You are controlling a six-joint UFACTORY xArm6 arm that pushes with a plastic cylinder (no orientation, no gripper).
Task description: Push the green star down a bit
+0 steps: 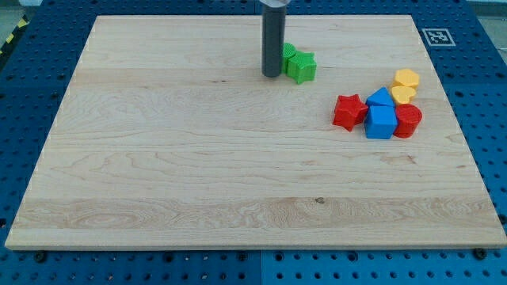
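The green star lies on the wooden board near the view's top, right of centre. A second green block, its shape unclear, touches it at its upper left and is partly hidden by the rod. My tip stands just left of the green star, close to it or touching it.
A cluster lies at the view's right: a red star, two blue blocks, a red cylinder and two yellow blocks. A printed marker tag sits at the board's top right corner.
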